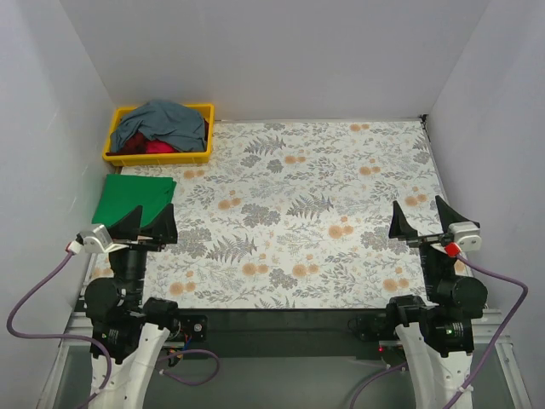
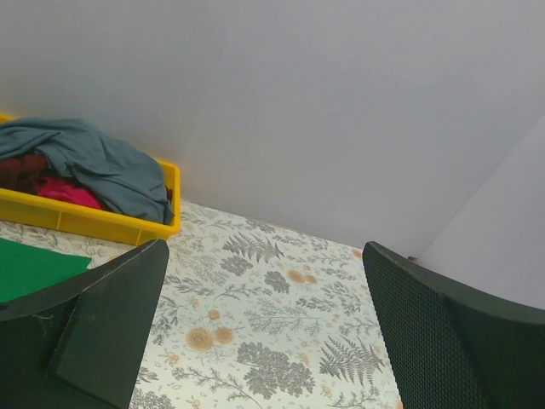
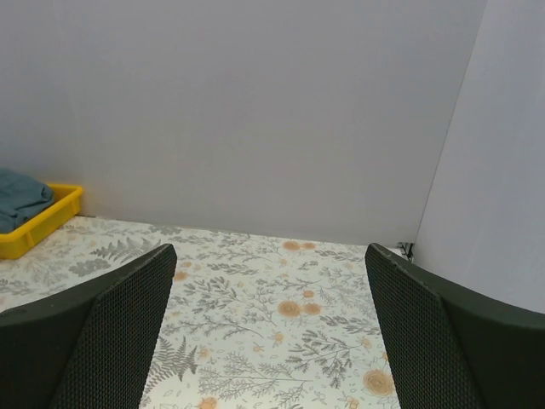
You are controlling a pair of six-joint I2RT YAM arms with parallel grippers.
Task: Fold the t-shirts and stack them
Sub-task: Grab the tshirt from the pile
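Seeing the slate-blue t-shirt lying crumpled on top in the yellow bin at the far left corner, covering most of the pink t-shirt and dark red t-shirt beneath. Finding the green t-shirt lying folded flat on the floral table cloth, just in front of the bin. Hovering by its near edge with the left gripper, jaws spread wide, gripping nothing. Hanging at the near right with the right gripper, likewise spread and gripping nothing, well apart from every shirt.
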